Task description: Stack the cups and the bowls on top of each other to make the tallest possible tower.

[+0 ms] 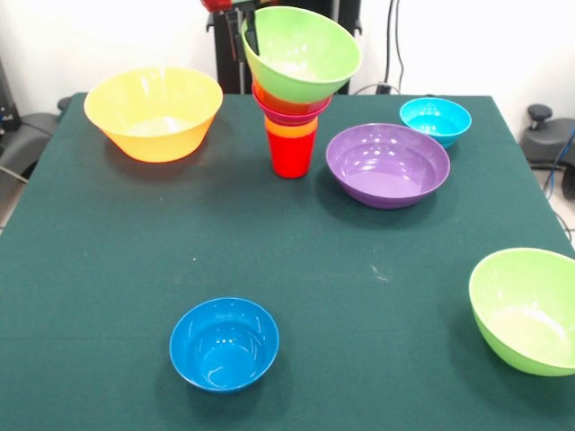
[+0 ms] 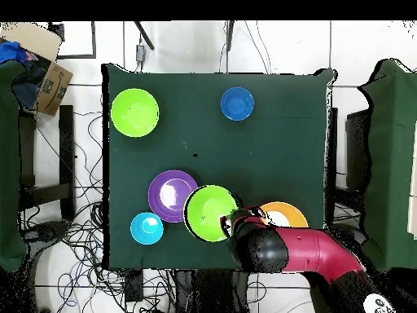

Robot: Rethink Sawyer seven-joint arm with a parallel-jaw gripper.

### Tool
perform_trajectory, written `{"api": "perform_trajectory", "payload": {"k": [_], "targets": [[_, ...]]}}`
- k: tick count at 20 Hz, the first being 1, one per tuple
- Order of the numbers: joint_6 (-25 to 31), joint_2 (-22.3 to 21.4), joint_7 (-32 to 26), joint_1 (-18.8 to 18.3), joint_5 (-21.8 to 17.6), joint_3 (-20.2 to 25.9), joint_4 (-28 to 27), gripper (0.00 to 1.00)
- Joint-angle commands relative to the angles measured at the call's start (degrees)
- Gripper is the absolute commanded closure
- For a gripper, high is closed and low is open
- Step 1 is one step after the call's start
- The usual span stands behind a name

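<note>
Pincer (image 1: 250, 31) sits at the rim of the tilted lime green bowl (image 1: 301, 52) atop the tower (image 1: 293, 112); it's gripping, closed on the rim. Tower stands near the tabletop's (image 1: 359, 269) far edge: red cup (image 1: 291, 154) base, orange and pink pieces above. Risk: the big bowl is cocked on a narrow stack, so letting go off-centre likely slides it off or topples everything. Purple bowl (image 1: 387, 164) just beside would get hit.

Green tablecloth (image 1: 359, 296); cardboard box (image 2: 45, 65) beside the table
</note>
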Motion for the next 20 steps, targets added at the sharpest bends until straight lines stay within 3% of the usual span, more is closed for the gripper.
{"api": "perform_trajectory", "payload": {"k": [1,20], "targets": [[-2.38,2.27,4.54,2.38,-5.54,-1.46,5.54,1.00],[-3.83,2.22,5.63,4.39,-5.43,-2.74,5.87,1.00]]}}
